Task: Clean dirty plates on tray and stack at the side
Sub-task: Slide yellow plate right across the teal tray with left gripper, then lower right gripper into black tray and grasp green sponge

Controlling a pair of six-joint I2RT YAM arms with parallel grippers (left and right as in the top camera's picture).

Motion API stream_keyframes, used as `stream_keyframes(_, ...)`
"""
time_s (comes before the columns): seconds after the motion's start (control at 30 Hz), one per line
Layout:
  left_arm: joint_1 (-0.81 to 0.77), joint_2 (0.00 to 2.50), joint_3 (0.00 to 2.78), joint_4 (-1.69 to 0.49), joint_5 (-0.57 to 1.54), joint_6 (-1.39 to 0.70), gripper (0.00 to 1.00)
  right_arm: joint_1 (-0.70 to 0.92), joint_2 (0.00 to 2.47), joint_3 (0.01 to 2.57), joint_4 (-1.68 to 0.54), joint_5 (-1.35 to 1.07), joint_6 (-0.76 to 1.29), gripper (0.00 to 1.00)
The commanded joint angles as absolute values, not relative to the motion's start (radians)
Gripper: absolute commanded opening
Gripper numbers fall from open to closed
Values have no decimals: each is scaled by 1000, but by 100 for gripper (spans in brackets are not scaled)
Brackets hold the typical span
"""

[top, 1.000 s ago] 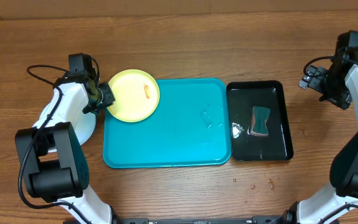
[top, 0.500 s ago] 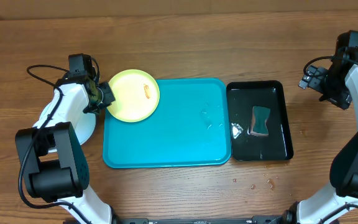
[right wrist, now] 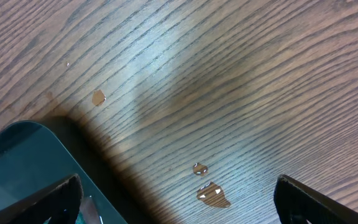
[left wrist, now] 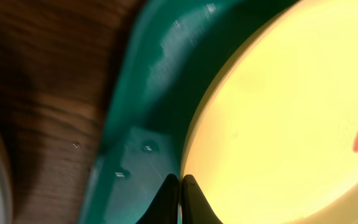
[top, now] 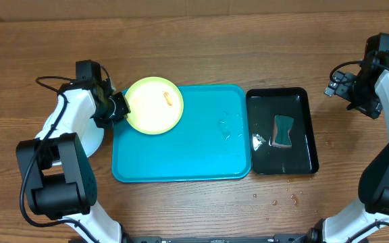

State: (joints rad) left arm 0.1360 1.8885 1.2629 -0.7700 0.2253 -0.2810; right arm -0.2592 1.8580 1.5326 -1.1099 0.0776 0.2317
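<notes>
**Left hand pinching the green plate on the tray; scrub not yet begun**

Left hand [left wrist: 180, 186]: clenched on the near-left rim of the lime green plate [top: 154, 104], fingertips drawn almost together with the thin rim edge between them. Overhead view agrees: the hand sits at the plate's left edge.

Plate location: far-left corner of the turquoise tray [top: 181, 155], far rim overhanging the tray's back edge a little. Cannot tell whether it rests flat or is raised slightly.

Plate condition: matte, shallow, low raised rim. One short orange-red smear [top: 168, 99] right of centre toward the far side; otherwise clean. Light plastic, so I judge it would skid under wiping unless held.

Right hand [right wrist: 178, 186]: released, fingers wide, nothing between them, over bare bench [right wrist: 229, 74] beyond the black tray [top: 280, 92], well apart from the plate. Droplets [right wrist: 211, 194] below it.

Step in hand (judgement): presenting the dirty plate for cleaning. Next move calls for the left hand to bring the plate to the middle of the turquoise tray; after that the right hand is to collect the sponge [top: 283, 130] lying in the black tray, carry it across and rub the smear while the left hand steadies the rim.
</notes>
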Motion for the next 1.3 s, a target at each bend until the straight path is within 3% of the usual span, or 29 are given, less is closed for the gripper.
stream_keyframes(0.0,98,1841,1291,-825,290,-277,4,-260,1842,1542,-1104,77,236,100)
stream_keyframes(0.27,-70,1834,1285,-992,286,-287,4,-260,1842,1542,-1104,77,236,100)
stream_keyframes(0.6,-279,1834,1271,-995,154,-435,4,-260,1842,1542,-1104,77,236,100)
stream_keyframes(0.77,-295,1834,1271,-991,153,-442,4,-259,1842,1542,-1104,77,236,100)
stream_keyframes(0.8,-295,1834,1271,-991,154,-443,6,-259,1842,1542,-1104,77,236,100)
stream_keyframes(0.9,-295,1834,1271,-994,158,-442,31,-260,1842,1542,-1104,76,236,100)
stream_keyframes(1.17,-318,1834,1230,-950,174,-443,32,-259,1842,1542,-1104,77,236,100)
stream_keyframes(1.27,-331,1834,1205,-918,169,-448,27,-259,1842,1542,-1104,77,236,100)
